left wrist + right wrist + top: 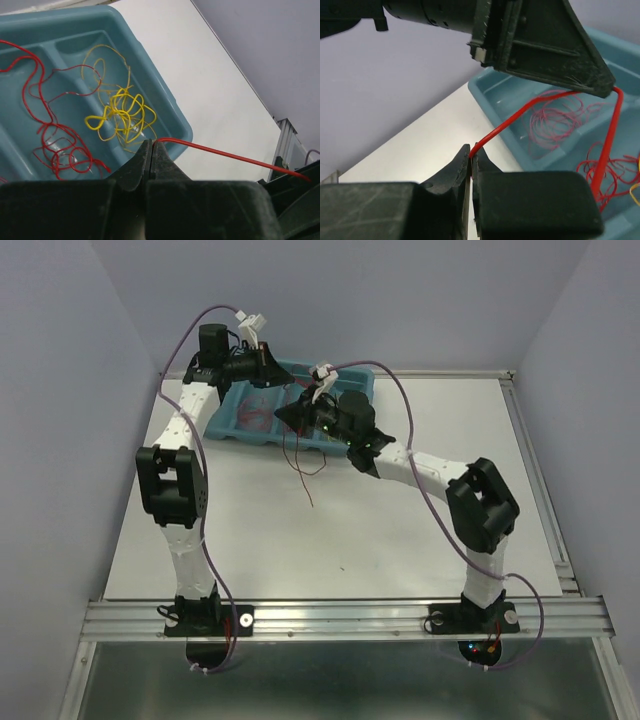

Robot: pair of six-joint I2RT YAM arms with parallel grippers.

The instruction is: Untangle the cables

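One red cable point(235, 157) is stretched between both grippers. My left gripper point(151, 145) is shut on it above the teal tray point(167, 102), and the strand runs off to the right. My right gripper point(471, 152) is shut on the same red cable point(520, 112), which climbs to the left gripper's fingers point(560, 55) overhead. In the tray lie a yellow tangle point(120, 112), a red tangle point(60, 147) and a dark red coil point(555, 120). From above, the left gripper point(278, 364) and right gripper point(293, 418) sit over the tray, with a loose cable end point(303, 475) trailing onto the table.
The teal tray point(222, 425) has several compartments and stands at the back of the white table, left of centre. Purple arm cables point(420, 480) loop beside each arm. A metal rail point(350, 618) runs along the near table edge.
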